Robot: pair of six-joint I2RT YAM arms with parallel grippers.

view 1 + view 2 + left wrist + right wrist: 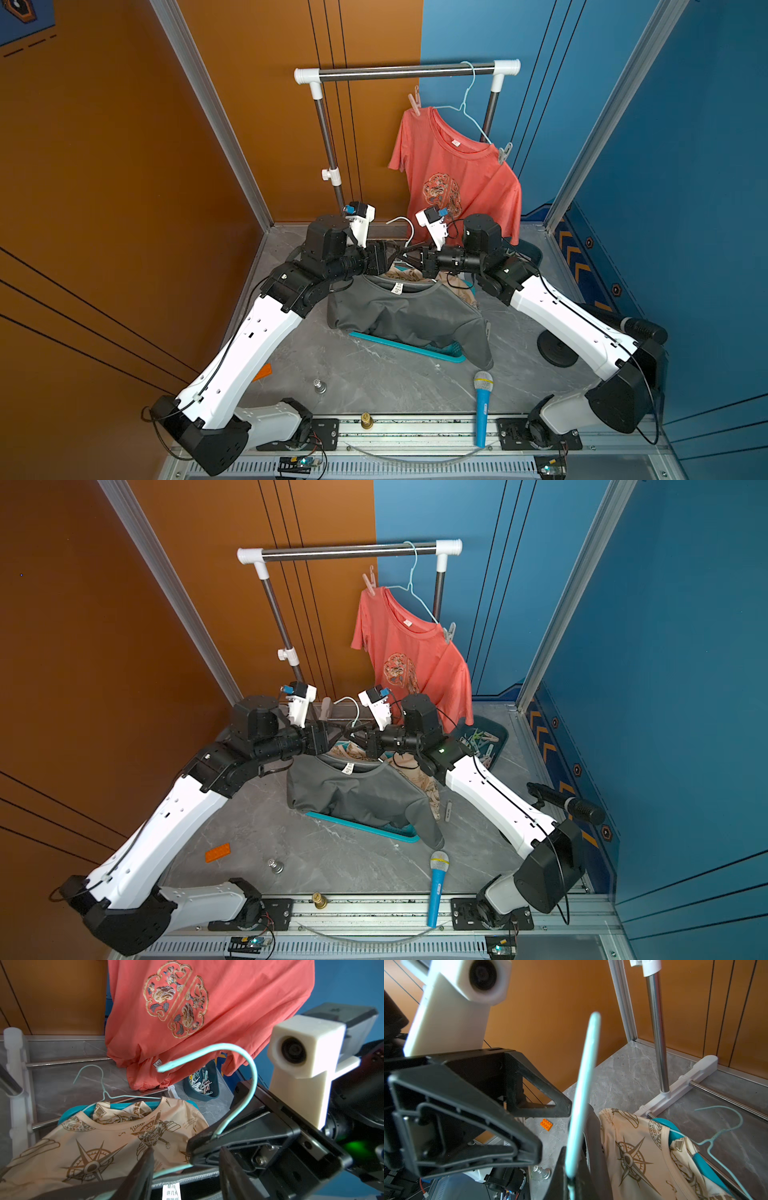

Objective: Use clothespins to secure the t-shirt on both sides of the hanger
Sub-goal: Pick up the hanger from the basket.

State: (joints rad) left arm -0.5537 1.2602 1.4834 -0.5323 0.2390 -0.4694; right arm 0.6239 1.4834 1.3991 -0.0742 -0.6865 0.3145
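While the right gripper [212, 1139] pinches the hanger [168, 1065] by its hook, the left gripper [552, 1132] stands spread around its wire; in a top view, clothespins [478, 739] fill a bin [498, 729] at the right gripper's three o'clock, well apart.

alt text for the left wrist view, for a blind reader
The right tool clamps a pale blue hanger just under its hook. Behind it are a hanging coral t-shirt, a beige printed shirt and a dark tub of clothespins.
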